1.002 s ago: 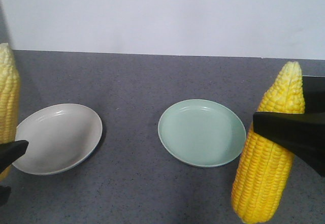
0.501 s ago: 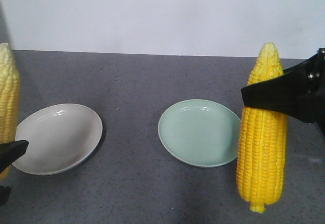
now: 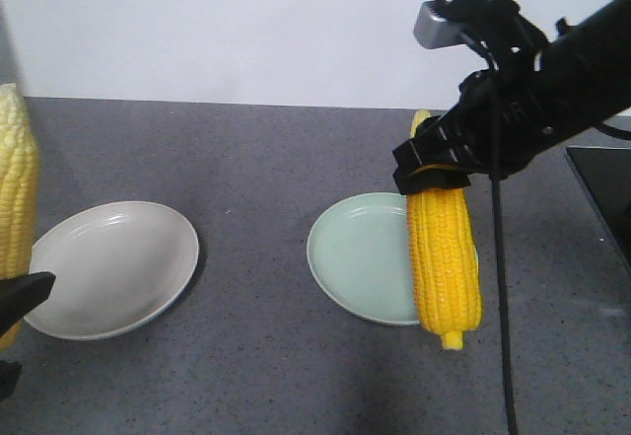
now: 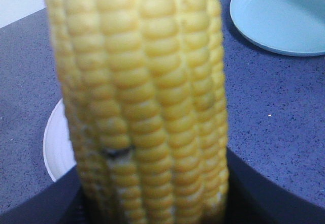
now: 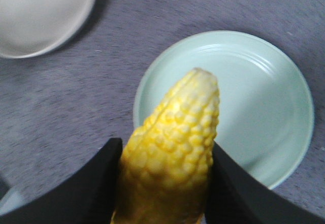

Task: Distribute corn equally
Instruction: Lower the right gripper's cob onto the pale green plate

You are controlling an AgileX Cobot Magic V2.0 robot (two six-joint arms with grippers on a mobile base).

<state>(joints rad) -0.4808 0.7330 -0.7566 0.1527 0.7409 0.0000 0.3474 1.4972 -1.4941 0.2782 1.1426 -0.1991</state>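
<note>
Left hand [image 3: 15,302] at near-left frame edge, clamped on upright cob [image 3: 17,208] beside white plate [image 3: 110,269]; plate bare. Right hand [image 3: 434,167] farther in, pinching second cob [image 3: 444,262] by top, hanging vertical over right rim of green plate [image 3: 370,257], above grey bench [image 3: 256,159]. Risk: release from height with cob on end, it may topple or roll off rim. Left hand mostly cut off. Remaining cobs out of view.

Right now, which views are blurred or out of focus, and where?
Front view: sharp, soft even light, right gripper holding corn. Left wrist view: the cob fills about half the frame, soft-focused. Right wrist view: cob and green plate slightly blurred.
</note>
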